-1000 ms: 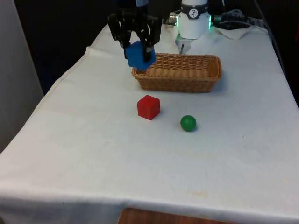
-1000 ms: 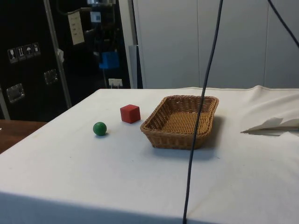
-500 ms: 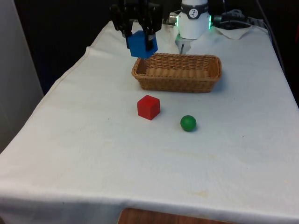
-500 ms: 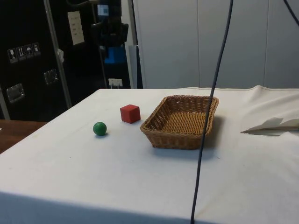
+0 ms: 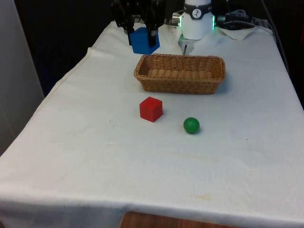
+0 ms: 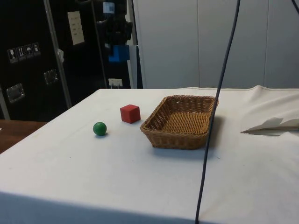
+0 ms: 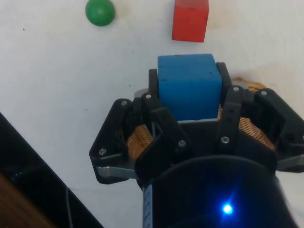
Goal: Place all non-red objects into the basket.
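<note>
Hanging high above the table, the gripper (image 5: 141,34) has its two black fingers (image 7: 153,90) closed on a blue cube (image 5: 144,41), which sits squarely between the jaws with its lower part sticking out below the fingertips. In the front view the cube is high up and nearer the camera than the wicker basket (image 5: 180,73), toward the front view's left end of it; in the side view the held cube (image 6: 118,52) is well up in the air, over the stretch of cloth behind the red cube (image 6: 130,113) and apart from the basket's rim (image 6: 181,121). The wrist view shows the blue cube (image 7: 190,85) pinched from both sides, with basket weave visible beneath the gripper. The red cube (image 5: 151,109) and a green ball (image 5: 191,125) rest on the white cloth (image 5: 95,156) in front of the basket, near each other but not touching, the ball toward the front view's right
</note>
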Available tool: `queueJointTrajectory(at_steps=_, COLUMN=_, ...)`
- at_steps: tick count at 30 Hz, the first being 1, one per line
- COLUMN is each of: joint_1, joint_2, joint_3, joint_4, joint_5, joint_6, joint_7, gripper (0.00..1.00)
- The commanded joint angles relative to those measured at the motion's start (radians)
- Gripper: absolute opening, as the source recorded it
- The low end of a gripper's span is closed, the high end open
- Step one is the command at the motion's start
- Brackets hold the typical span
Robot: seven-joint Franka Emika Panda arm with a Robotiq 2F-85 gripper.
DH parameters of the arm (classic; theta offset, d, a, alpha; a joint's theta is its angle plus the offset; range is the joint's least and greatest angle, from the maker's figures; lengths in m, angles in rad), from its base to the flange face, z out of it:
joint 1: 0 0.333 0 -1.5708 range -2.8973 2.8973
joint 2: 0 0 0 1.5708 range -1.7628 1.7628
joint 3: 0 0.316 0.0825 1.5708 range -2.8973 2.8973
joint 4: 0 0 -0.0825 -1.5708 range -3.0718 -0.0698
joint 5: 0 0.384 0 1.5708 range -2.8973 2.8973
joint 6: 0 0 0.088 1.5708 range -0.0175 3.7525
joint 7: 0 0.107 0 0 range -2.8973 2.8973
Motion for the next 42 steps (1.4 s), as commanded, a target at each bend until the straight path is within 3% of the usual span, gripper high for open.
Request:
queueJointTrajectory(at_steps=1, joint_1=0.005, joint_2=-0.016, joint_3=-0.002, joint_4=-0.023, joint_5=-0.007, joint_6=0.032, joint_7=-0.002, gripper=0.04)
queueJointTrajectory(at_steps=16, joint_1=0.003, joint_2=-0.085, joint_3=0.009, joint_4=-0.174, joint_5=0.010, joint_6=0.173, joint_7=-0.061, gripper=0.04)
queueJointTrajectory(at_steps=19, joint_1=0.003, joint_2=-0.079, joint_3=0.007, joint_4=-0.174, joint_5=0.003, joint_6=0.165, joint_7=-0.061, gripper=0.04)
queueJointTrajectory(at_steps=26, joint_1=0.001, joint_2=-0.105, joint_3=0.006, joint_4=-0.222, joint_5=0.009, joint_6=0.178, joint_7=-0.132, gripper=0.04)
queueJointTrajectory(at_steps=28, joint_1=0.003, joint_2=-0.098, joint_3=0.004, joint_4=-0.216, joint_5=0.005, joint_6=0.172, joint_7=-0.127, gripper=0.04)
queueJointTrajectory(at_steps=35, joint_1=0.000, joint_2=-0.102, joint_3=0.003, joint_4=-0.238, joint_5=0.012, joint_6=0.177, joint_7=-0.211, gripper=0.04)
queueJointTrajectory(at_steps=42, joint_1=0.001, joint_2=-0.125, joint_3=-0.003, joint_4=-0.274, joint_5=0.003, joint_6=0.179, joint_7=-0.246, gripper=0.04)
